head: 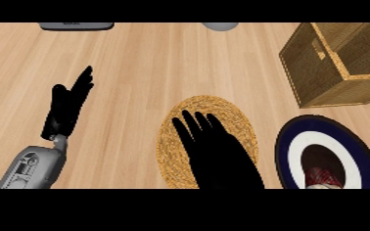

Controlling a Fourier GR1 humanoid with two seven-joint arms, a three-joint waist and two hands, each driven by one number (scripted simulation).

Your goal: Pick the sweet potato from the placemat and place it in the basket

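Note:
A round woven placemat [242, 120] lies on the wooden counter at lower centre. My right hand [217, 156] hovers over it with its fingers straight and spread, pointing away from me, and hides most of the mat's middle. No sweet potato shows; whether it lies under the hand I cannot tell. The square wicker basket [329, 63] stands at the upper right, open at the top, well beyond the hand's fingertips. My left hand [66, 108] rests open at the left, fingers up, holding nothing.
A navy and white plate [290, 149] lies at the lower right beside the placemat, with a dark reddish thing [323, 172] in its middle. A flat grey object [76, 26] and a grey round object [220, 26] sit at the far edge.

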